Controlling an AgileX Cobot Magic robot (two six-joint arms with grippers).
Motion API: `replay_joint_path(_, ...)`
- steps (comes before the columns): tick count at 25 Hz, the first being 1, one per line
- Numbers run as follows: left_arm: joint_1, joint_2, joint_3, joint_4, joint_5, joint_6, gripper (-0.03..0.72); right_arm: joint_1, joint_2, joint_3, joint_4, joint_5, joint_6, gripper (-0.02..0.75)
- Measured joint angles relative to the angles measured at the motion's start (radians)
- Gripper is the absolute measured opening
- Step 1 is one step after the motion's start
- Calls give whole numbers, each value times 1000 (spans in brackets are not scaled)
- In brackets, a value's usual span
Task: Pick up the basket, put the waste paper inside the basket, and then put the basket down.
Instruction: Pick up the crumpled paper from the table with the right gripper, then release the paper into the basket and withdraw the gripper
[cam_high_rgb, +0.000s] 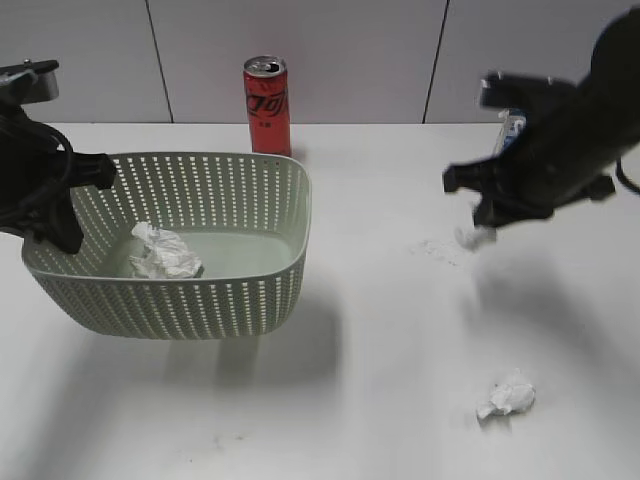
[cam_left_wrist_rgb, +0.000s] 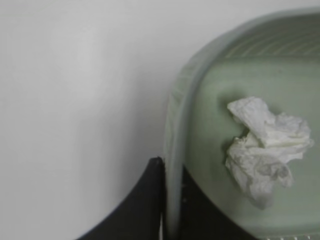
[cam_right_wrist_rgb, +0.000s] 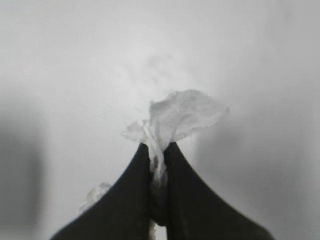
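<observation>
The pale green basket (cam_high_rgb: 250, 290) hangs tilted above the table at the left, held by its left rim. My left gripper (cam_high_rgb: 60, 215) is shut on that rim (cam_left_wrist_rgb: 175, 150). One waste paper wad (cam_high_rgb: 160, 252) lies inside the basket; it also shows in the left wrist view (cam_left_wrist_rgb: 265, 150). My right gripper (cam_high_rgb: 478, 232) is shut on a second waste paper wad (cam_right_wrist_rgb: 180, 117) and holds it above the table at the right. A third wad (cam_high_rgb: 507, 396) lies on the table at the front right.
A red drink can (cam_high_rgb: 267, 103) stands behind the basket near the back wall. A blue-and-white carton (cam_high_rgb: 512, 128) is partly hidden behind my right arm. The white table (cam_high_rgb: 380, 330) lies between the basket and my right gripper.
</observation>
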Motion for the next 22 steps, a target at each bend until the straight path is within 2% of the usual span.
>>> replay_joint_path(7,0,0,0,0,0,0,6,300,-13,-361,25,22,-245,13)
replay_joint_path(11,0,0,0,0,0,0,6,408,89,-466,28,21,-271,15)
replay_joint_path(13,0,0,0,0,0,0,6,431,145,-481,33,28,-279,47)
replay_joint_path(15,0,0,0,0,0,0,6,443,194,-483,55,51,-302,138)
replay_joint_path(20,0,0,0,0,0,0,6,443,255,-485,70,93,-317,516)
replay_joint_path(22,0,0,0,0,0,0,6,438,255,-517,65,143,-316,590)
